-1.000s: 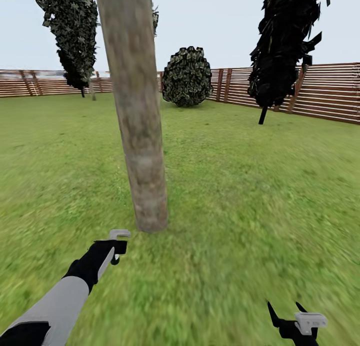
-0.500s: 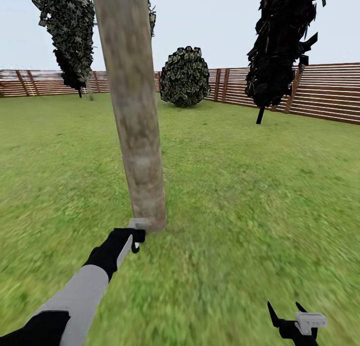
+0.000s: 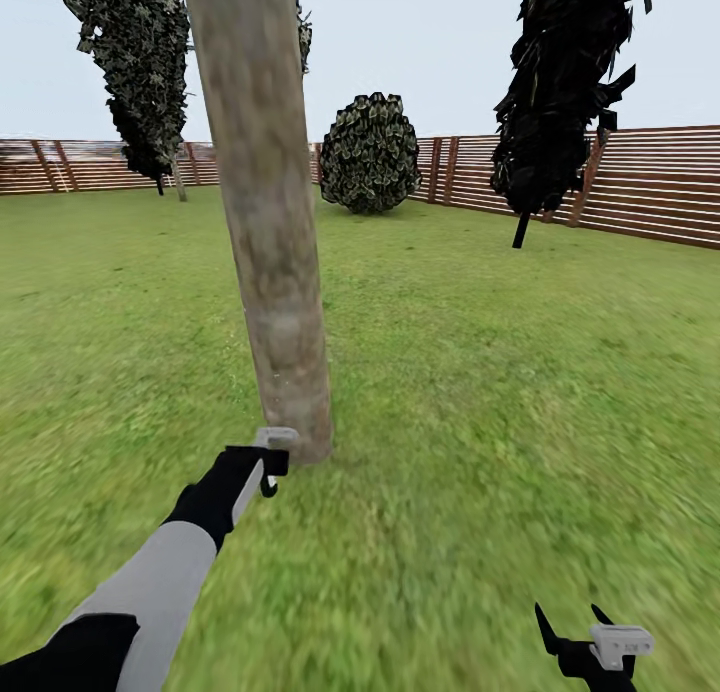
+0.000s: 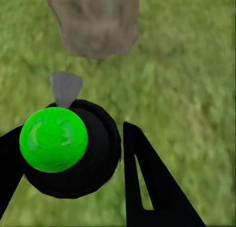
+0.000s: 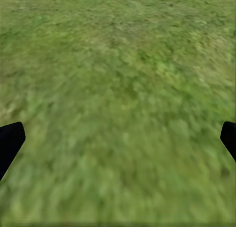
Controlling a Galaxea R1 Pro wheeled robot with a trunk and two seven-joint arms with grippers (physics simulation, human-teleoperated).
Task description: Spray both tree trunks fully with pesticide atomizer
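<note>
Lawn [image 3: 500, 372], fence [image 3: 650, 187]; left pincer [image 4: 73, 153] pinching atomizer [image 4: 54, 138] near trunk [image 3: 270, 222].

Round bush [image 3: 372, 152] nr fence, pale sky [image 3: 430, 42].

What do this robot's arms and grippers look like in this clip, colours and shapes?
The left arm has a light grey forearm segment between black sections, ending in a black wrist with a pale grey bracket. The left gripper has flat black tapering fingers. The right gripper is black with pointed fingers and a similar grey bracket.
</note>
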